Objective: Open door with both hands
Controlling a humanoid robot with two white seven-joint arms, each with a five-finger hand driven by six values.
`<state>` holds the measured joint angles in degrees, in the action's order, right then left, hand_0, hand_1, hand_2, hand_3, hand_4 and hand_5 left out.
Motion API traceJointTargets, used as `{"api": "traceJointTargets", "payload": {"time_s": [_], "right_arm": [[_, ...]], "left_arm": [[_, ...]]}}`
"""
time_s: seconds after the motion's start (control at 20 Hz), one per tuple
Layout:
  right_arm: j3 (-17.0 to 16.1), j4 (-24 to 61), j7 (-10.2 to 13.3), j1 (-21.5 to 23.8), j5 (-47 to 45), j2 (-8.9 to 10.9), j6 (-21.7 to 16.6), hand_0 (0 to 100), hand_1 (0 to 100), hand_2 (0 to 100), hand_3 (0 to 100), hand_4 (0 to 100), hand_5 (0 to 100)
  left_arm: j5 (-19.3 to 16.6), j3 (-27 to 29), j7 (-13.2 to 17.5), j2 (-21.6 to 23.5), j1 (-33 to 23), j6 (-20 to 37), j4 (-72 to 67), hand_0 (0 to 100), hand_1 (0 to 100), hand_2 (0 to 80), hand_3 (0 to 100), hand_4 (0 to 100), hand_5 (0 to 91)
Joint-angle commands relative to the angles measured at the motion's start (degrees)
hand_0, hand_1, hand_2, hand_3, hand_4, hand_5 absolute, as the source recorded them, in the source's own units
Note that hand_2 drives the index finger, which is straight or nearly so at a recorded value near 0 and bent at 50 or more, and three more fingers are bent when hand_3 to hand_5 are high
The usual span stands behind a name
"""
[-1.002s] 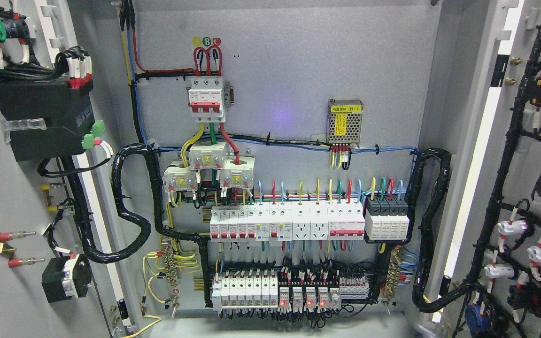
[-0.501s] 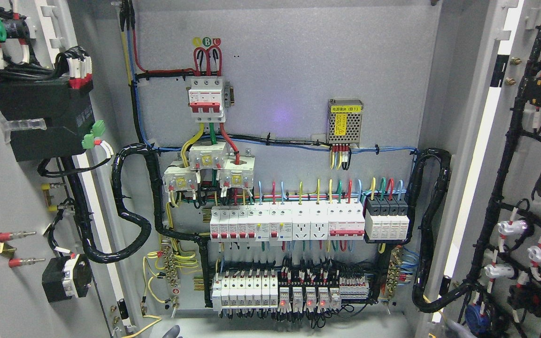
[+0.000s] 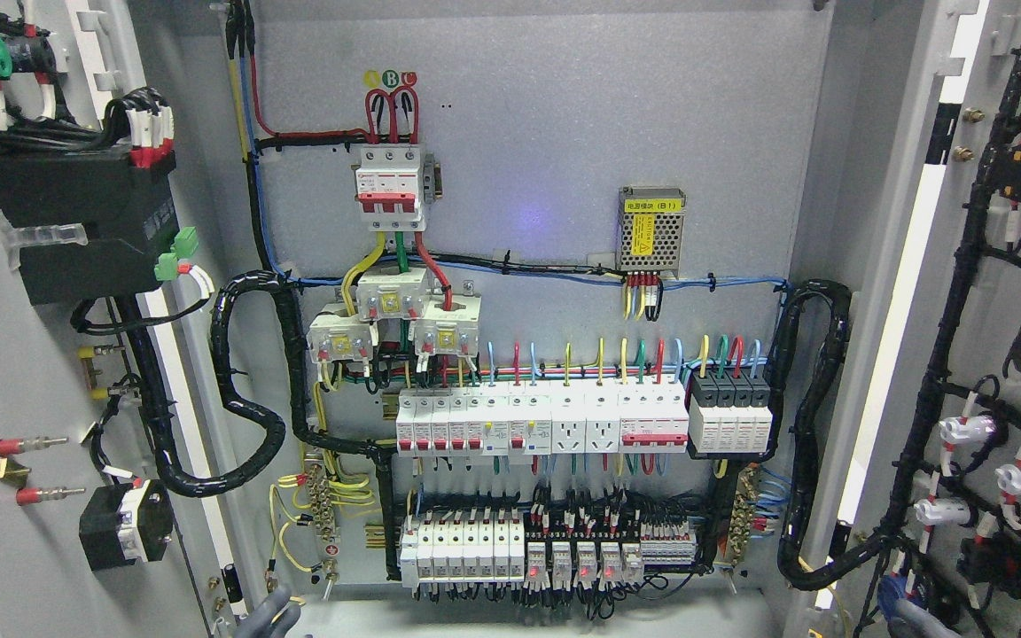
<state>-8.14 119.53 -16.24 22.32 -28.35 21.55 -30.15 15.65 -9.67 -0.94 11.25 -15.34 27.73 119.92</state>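
Note:
The electrical cabinet stands with both doors swung wide. The left door (image 3: 23, 372) shows its inner face with a black module and wiring. The right door (image 3: 998, 292) carries black cable looms and white lamp backs. Only the grey top of my left hand (image 3: 268, 613) pokes up at the bottom edge, close to the left door's lower inner edge. A small grey part of my right hand (image 3: 916, 620) shows at the bottom right, in front of the right door's lower wiring. I cannot see whether either hand touches a door.
Inside, the back panel (image 3: 546, 133) holds a red-and-white main breaker (image 3: 391, 188), a mesh power supply (image 3: 650, 229), rows of white breakers (image 3: 541, 424) and relays with red lamps (image 3: 572, 558). Thick black cable conduits (image 3: 249, 381) loop at both sides.
Both hands have risen into view at the bottom edge. The left one moved left toward the left door, the right one moved right toward the right door. The doors look unchanged.

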Motion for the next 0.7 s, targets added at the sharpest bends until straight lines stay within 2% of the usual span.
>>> {"api": "traceJointTargets", "payload": {"time_s": [0.0, 0.3, 0.65], "right_arm": [[-4.6, 0.0, -0.1, 0.3, -0.6, 0.43, 0.2, 19, 0, 0, 0, 0, 0], [-7.0, -0.1, -0.1, 0.5, -4.7, 0.34, 0.2, 19, 0, 0, 0, 0, 0], [-7.3, -0.4, 0.0, 0.9, -7.4, 0.43, 0.5, 19, 0, 0, 0, 0, 0]], "left_arm": [[1.2, 2.7, 0.0, 0.2, -0.6, 0.5, -0.1, 0, 0, 0.0, 0, 0, 0.0], [4.0, 4.6, 0.0, 0.3, -2.6, 1.3, -0.1, 0, 0, 0.0, 0, 0, 0.0], [5.8, 7.4, 0.0, 1.0, -3.3, 2.6, -0.1, 0, 0, 0.0, 0, 0, 0.0]]}}
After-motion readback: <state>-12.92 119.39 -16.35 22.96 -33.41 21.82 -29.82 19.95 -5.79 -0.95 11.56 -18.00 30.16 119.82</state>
